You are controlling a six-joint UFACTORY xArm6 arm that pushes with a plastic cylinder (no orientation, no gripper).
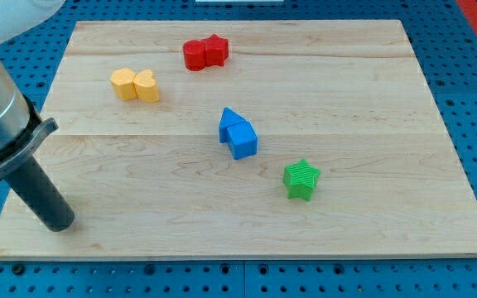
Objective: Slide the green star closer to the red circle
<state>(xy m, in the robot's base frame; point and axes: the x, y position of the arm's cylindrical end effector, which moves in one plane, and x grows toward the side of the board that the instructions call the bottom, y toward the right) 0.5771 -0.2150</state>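
— Where's your tip?

— My tip (59, 222) rests at the near left corner of the wooden board (387, 99), well apart from every block. I carry no pincer, just a bare rod, so nothing spreads or pinches.

— And the green star (301, 180)?

— Near right of centre, standing alone. The red circle (195, 55) sits at the far side, touching a second red block (215, 49) on its right.

— Anything between them?

— Two blue blocks (238, 133), pressed together, lie roughly on the line from star to circle. Two yellow blocks (135, 85) sit far left, off that line.
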